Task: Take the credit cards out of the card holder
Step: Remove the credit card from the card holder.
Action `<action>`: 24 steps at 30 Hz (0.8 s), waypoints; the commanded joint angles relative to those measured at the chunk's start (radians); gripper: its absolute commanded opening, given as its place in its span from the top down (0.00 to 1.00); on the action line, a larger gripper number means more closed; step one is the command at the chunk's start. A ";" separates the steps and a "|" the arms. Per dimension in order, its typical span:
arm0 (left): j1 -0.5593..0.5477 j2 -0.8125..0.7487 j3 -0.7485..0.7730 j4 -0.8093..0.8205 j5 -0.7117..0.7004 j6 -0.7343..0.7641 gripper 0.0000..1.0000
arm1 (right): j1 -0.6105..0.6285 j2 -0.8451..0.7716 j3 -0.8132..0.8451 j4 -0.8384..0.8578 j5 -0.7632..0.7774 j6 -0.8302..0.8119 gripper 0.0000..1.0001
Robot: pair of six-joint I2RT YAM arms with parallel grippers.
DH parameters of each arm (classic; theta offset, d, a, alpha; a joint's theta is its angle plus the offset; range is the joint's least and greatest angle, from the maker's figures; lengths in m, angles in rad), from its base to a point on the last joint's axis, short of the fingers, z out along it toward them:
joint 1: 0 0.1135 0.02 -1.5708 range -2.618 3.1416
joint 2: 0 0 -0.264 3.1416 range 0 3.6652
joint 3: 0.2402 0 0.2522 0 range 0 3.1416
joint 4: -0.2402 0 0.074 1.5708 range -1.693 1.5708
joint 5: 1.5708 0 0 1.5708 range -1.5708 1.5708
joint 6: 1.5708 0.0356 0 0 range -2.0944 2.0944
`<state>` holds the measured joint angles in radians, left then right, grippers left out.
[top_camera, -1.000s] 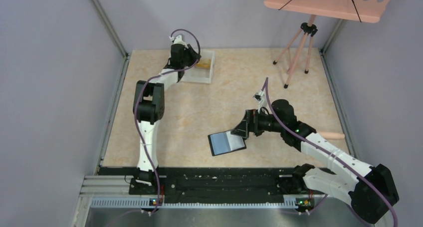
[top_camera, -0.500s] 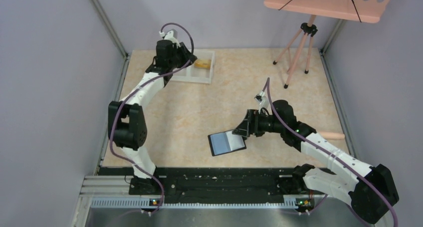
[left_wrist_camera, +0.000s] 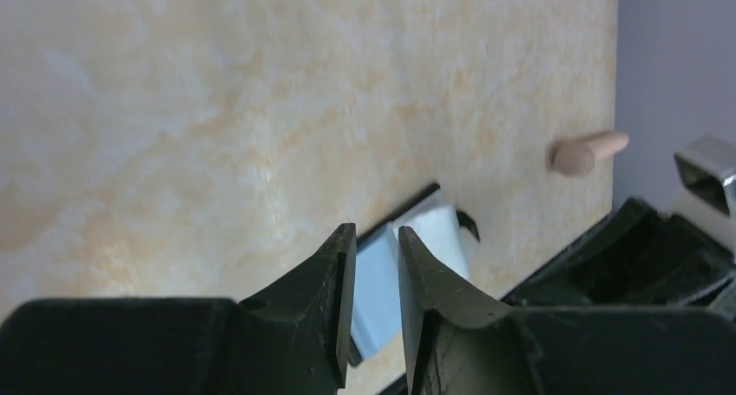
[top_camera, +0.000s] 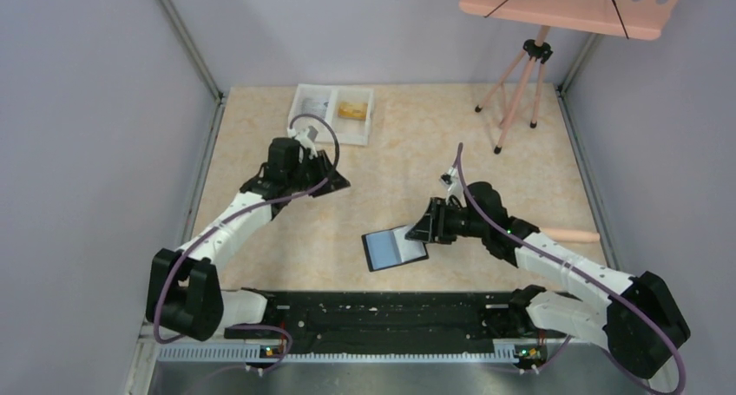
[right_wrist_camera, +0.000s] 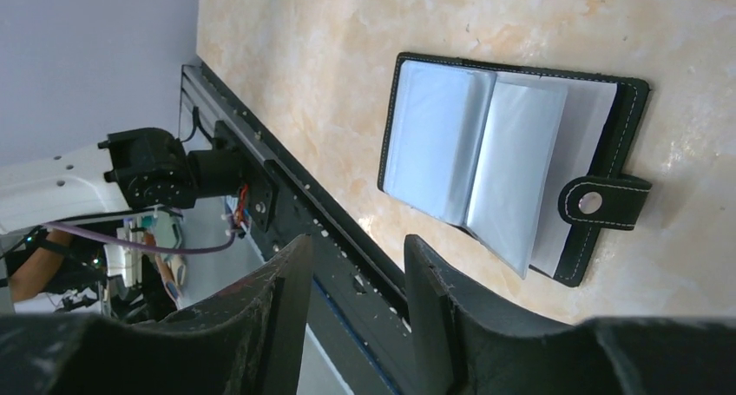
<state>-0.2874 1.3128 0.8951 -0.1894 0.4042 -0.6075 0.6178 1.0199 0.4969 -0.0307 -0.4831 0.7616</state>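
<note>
A beige marbled tabletop [top_camera: 347, 213] filled the floor of a booth walled in pale lilac panels [top_camera: 95, 152], with a black mounting rail [top_camera: 382, 312] along its near edge. The flat black card holder [top_camera: 395, 248] lay opened on the tabletop near the front centre, its clear blue-grey sleeves [right_wrist_camera: 473, 143] fanned upward and its snap strap [right_wrist_camera: 603, 202] hanging off one side. The right gripper [top_camera: 423, 232] hovered just beside the holder's right edge, its fingers [right_wrist_camera: 286, 282] spread and grasping nothing. The left gripper [top_camera: 338, 184] hung over bare tabletop left of centre, fingers [left_wrist_camera: 338, 273] parted by a narrow gap with nothing between them. At the far edge sat a white two-compartment tray [top_camera: 332, 113] with an orange-gold credit card [top_camera: 351, 110] in its right compartment. A pink perforated board on a tripod [top_camera: 521, 74] stood in the far right corner, and a short wooden peg [top_camera: 577, 235] lay by the right wall.
</note>
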 commanded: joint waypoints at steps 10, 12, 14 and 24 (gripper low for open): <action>-0.137 -0.191 -0.293 0.016 -0.059 -0.068 0.69 | 0.322 0.310 0.270 -0.188 0.521 -0.030 0.36; -0.137 -0.247 -0.286 -0.024 -0.123 -0.052 0.68 | 0.352 0.350 0.296 -0.208 0.583 -0.019 0.31; -0.137 -0.314 -0.274 -0.077 -0.203 -0.039 0.68 | 0.384 0.385 0.328 -0.229 0.642 -0.013 0.27; -0.137 -0.638 -0.211 -0.284 -0.632 0.020 0.54 | 0.489 0.528 0.462 -0.348 0.832 0.012 0.16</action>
<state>-0.4271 0.7681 0.6445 -0.3996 -0.0139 -0.6258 1.0721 1.5143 0.8795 -0.3149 0.2153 0.7551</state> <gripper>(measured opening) 0.434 0.821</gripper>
